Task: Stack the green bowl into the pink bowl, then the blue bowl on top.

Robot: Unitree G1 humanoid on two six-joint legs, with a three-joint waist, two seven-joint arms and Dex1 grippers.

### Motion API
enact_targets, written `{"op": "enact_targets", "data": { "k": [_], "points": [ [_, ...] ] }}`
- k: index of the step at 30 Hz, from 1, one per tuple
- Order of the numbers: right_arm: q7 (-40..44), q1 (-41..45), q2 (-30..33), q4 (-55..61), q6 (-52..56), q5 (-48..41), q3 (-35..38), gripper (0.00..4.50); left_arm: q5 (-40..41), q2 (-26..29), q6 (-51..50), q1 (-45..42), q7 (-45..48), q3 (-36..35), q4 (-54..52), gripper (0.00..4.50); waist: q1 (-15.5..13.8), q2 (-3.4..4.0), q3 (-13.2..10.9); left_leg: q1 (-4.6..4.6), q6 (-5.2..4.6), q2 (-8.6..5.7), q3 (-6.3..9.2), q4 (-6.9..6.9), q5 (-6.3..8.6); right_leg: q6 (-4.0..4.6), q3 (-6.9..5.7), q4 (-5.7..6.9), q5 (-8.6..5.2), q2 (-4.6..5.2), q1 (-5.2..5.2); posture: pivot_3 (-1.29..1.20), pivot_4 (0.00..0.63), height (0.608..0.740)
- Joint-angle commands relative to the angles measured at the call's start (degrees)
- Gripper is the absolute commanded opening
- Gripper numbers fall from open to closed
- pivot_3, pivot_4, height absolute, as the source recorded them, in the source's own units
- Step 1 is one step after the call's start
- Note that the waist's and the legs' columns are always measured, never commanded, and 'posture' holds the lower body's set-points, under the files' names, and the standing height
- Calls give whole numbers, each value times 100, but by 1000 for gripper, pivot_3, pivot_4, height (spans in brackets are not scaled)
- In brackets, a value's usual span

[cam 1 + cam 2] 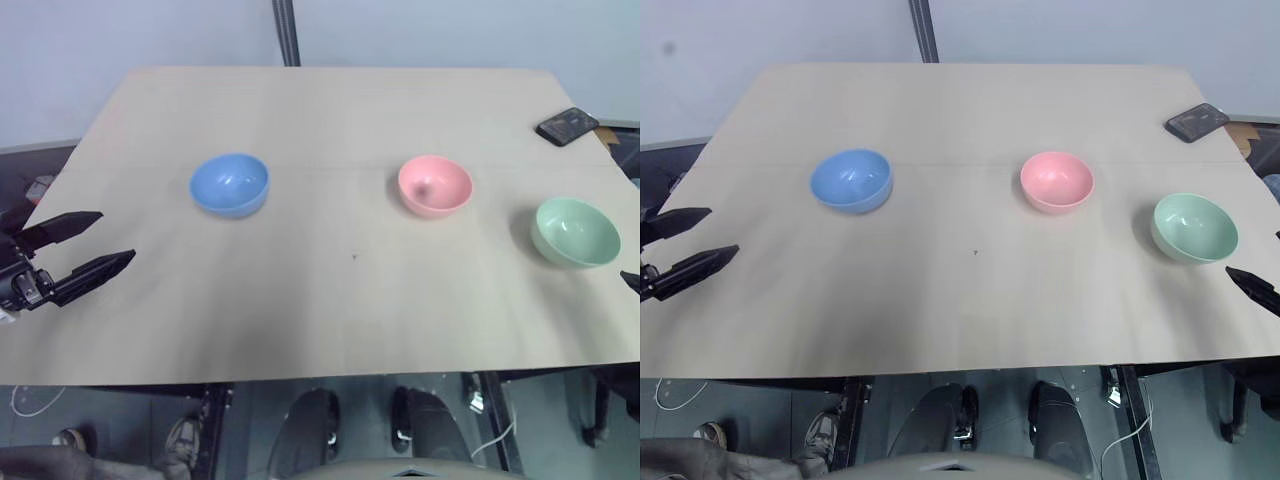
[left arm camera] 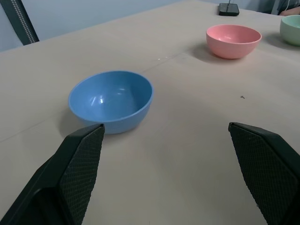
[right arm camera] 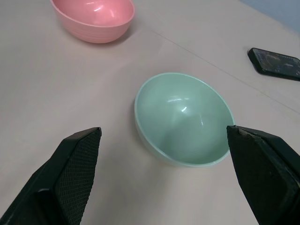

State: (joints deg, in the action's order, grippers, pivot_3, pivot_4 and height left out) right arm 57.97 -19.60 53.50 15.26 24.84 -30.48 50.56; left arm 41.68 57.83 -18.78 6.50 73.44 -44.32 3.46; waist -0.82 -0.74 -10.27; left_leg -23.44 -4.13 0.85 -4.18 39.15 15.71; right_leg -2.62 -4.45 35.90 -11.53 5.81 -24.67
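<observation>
Three empty bowls stand upright and apart in a row on the table [image 1: 330, 310]. The blue bowl [image 1: 230, 184] is at the left, the pink bowl [image 1: 434, 186] is right of the middle, and the green bowl [image 1: 575, 231] is near the right edge. My left gripper [image 1: 116, 236] hovers open at the table's left edge, short of the blue bowl [image 2: 112, 101], with nothing between its fingers. My right gripper [image 3: 164, 130] is open too, its fingers [image 3: 77, 161] spread just in front of the green bowl [image 3: 185, 117]; the pink bowl [image 3: 93, 18] lies beyond it.
A black phone [image 1: 568, 126] lies at the table's far right corner. A dark pole [image 1: 286, 32] rises behind the far edge. The broad front half of the tabletop is bare wood.
</observation>
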Motion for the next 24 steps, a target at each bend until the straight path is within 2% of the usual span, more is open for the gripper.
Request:
{"op": "enact_targets", "data": {
  "k": [1,10,12,18,21,24],
  "points": [
    [-78,111,1,155,16,-84,169,4500,-22,67,-20,-138,-12,0,-17,4474,0,0,0,0,0,0,0,0,0,1,0,0,0,0,0,0,150,740],
    [-366,613,-40,56,-307,289,-521,4500,111,-149,-162,-363,-52,199,-306,4474,3,-1,1,-1,1,0,-1,4,-2,10,0,1,8,-7,1,0,150,740],
    [-603,801,-151,169,-395,468,-960,4500,123,-235,-121,-466,-28,355,-459,4474,4,-3,2,-1,2,0,-1,5,-3,9,-1,2,8,-8,1,0,150,740],
    [-1385,1946,-359,103,-398,1397,-2873,4500,540,-628,-503,-928,-385,1020,-1426,4474,10,-3,2,4,4,0,-2,19,-5,5,6,14,12,-9,7,0,150,740],
    [-1390,2848,-561,-199,-236,1407,-3613,4500,662,-721,-633,-1032,-469,1240,-1739,4474,48,-3,2,3,5,-1,-6,19,-6,-15,12,17,25,-15,3,0,150,740],
    [-1005,3815,-757,-872,-732,1790,-4546,4500,768,-784,-781,-1039,-583,1334,-1928,4474,95,-2,1,4,8,1,-6,21,-9,-15,17,16,25,-25,4,0,150,740]
  ]
}}
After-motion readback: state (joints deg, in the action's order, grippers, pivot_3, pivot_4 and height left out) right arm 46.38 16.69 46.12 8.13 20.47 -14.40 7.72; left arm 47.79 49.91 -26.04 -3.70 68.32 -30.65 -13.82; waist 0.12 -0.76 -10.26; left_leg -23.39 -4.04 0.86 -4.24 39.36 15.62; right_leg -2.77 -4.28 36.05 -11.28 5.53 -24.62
